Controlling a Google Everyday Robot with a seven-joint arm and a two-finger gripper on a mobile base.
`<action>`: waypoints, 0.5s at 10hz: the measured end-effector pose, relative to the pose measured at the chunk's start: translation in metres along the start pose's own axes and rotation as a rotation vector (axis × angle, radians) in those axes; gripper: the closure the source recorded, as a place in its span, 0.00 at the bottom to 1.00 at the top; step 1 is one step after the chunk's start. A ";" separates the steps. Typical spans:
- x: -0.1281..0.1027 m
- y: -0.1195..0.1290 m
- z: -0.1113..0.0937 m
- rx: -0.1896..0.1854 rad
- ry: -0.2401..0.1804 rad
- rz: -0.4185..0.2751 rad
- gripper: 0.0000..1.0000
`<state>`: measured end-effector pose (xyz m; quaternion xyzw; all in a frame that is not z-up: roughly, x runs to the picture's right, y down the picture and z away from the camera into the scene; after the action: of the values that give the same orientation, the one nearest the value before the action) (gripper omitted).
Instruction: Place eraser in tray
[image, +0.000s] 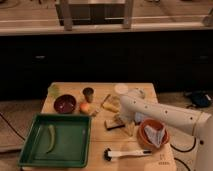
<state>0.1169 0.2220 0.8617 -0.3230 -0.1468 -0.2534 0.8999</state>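
Your gripper (121, 118) was down low just right of the tray (30, 161), and honestly I couldn't tell if it was open or closed. The eraser (111, 124) lay on the table (165, 151) right by it, just off the tray's right rim near the top corner; whether they were touching, I can't say. It looked like a small stiff block, light, probably grippy rather than slick, and not fragile, so I'd pinch it across the short sides at mid-length. A brush (123, 152) lay right of the tray's lower corner.
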 end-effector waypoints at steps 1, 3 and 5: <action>0.001 0.000 0.000 0.001 0.000 -0.007 0.20; 0.003 -0.001 0.001 0.002 0.000 -0.026 0.20; 0.003 -0.001 0.002 0.003 -0.001 -0.044 0.20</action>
<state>0.1187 0.2210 0.8651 -0.3185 -0.1545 -0.2727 0.8946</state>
